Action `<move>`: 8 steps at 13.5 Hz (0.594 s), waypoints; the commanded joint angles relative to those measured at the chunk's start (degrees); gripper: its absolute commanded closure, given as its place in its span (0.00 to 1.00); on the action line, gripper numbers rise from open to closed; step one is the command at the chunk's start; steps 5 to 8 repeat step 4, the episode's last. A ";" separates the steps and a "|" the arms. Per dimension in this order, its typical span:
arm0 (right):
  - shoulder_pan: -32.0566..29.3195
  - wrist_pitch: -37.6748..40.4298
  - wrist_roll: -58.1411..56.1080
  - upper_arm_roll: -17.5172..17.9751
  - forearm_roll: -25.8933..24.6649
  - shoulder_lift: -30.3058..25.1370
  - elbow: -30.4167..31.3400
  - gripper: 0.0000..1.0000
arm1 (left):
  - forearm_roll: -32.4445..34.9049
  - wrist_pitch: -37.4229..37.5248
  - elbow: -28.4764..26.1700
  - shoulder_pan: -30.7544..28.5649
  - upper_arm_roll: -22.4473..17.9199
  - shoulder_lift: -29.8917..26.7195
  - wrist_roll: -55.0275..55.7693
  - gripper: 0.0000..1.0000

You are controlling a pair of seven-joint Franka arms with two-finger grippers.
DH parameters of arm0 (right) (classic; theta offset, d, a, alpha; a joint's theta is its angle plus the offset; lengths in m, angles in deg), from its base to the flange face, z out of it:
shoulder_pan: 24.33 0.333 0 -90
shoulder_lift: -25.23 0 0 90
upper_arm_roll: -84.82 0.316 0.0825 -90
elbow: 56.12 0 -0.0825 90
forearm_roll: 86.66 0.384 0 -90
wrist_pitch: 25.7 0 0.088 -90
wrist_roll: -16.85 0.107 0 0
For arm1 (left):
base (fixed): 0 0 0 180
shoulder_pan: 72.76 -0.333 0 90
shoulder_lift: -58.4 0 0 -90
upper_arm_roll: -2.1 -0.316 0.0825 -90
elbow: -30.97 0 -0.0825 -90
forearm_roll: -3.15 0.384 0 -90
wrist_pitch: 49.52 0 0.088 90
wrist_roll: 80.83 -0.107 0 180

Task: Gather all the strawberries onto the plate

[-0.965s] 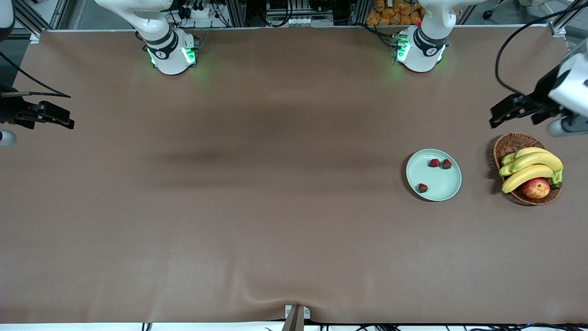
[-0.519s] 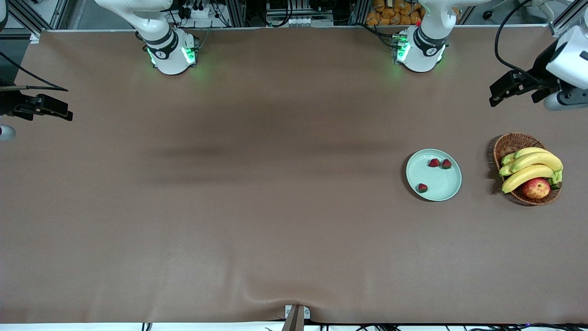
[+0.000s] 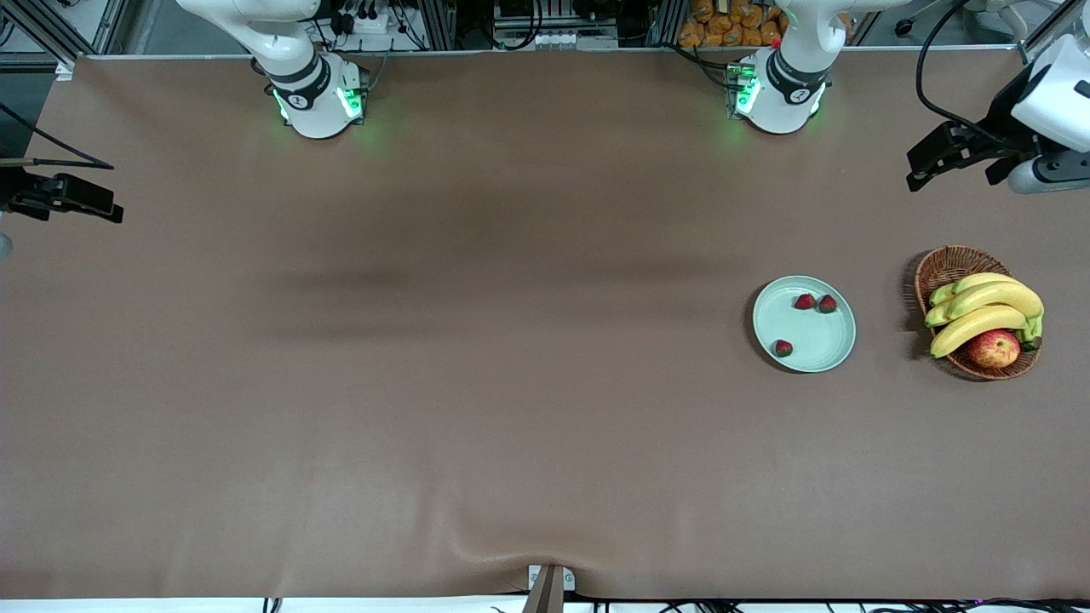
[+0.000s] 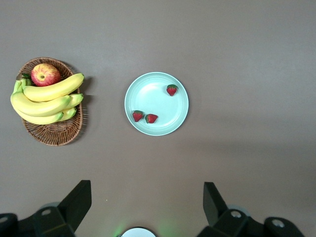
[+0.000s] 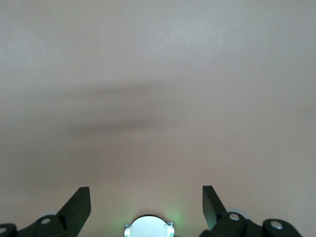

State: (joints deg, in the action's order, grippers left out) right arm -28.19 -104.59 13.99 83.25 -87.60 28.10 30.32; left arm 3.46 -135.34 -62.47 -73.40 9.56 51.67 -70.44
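front view: three strawberries (image 3: 805,301) lie in the plate (image 3: 830,358), beside the basket (image 3: 941,266). left gripper (image 4: 147,207) hangs high over the bench, jaws wide and empty. right gripper (image 5: 146,207) waits likewise. collection looks complete; no further pick needed.

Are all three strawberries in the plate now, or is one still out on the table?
All in. The three strawberries lie inside the rim of the plate; the left wrist view shows the same, none on the table.
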 commanded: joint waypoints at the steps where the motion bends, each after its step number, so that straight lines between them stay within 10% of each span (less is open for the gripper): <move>1: -0.54 1.11 0.67 0.51 -0.90 -0.15 -1.09 0.00 | -0.56 -0.31 0.28 1.69 -2.18 -0.12 -0.72 0.00; 8: -0.45 1.11 0.67 0.51 -0.81 -0.15 -1.01 0.00 | -0.57 -0.31 1.25 1.87 -2.28 0.84 -0.72 0.00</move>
